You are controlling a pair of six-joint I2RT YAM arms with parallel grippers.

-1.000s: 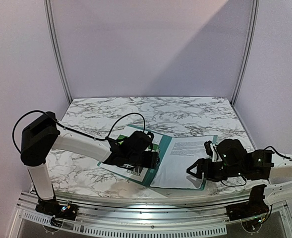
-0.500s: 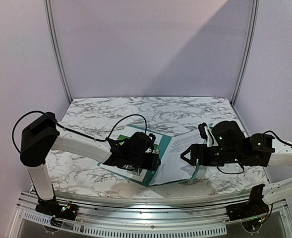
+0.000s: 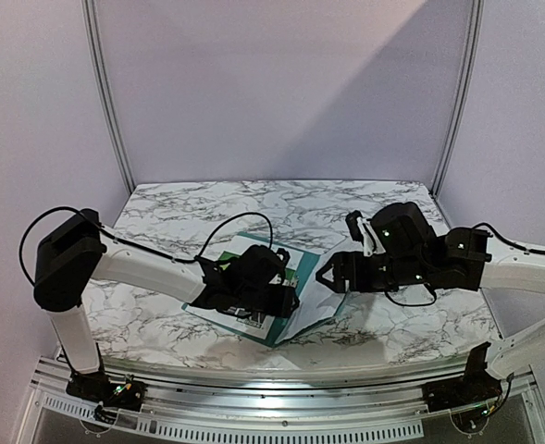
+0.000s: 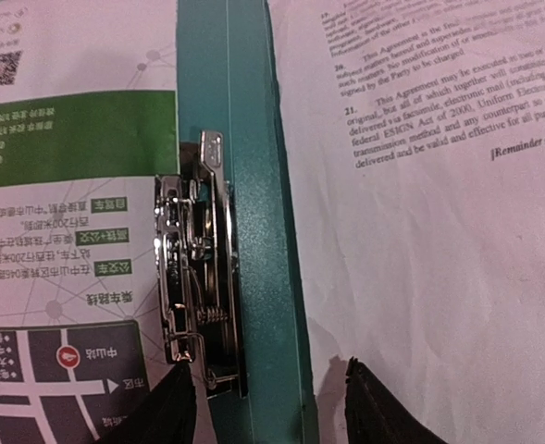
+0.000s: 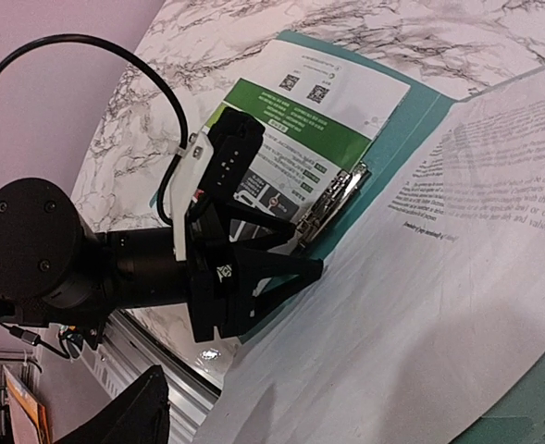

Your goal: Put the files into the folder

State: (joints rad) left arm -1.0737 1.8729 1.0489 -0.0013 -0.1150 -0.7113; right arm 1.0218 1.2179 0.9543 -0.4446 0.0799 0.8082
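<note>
Altogether two files (image 4: 420, 240), one folder (image 4: 252, 111)

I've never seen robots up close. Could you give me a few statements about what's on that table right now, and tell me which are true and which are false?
1. The folder lies open on a marble-patterned table. True.
2. The folder is red. False: it is teal-green.
3. A metal clip sits between the green-headed sheet and the white text sheet. True.
4. The left gripper is clamped on the white text sheet. False: its fingers stand apart over the folder near the clip, holding nothing.
5. Both sheets are blank. False: one carries black text, the other a green header and a map-like graphic.
</note>
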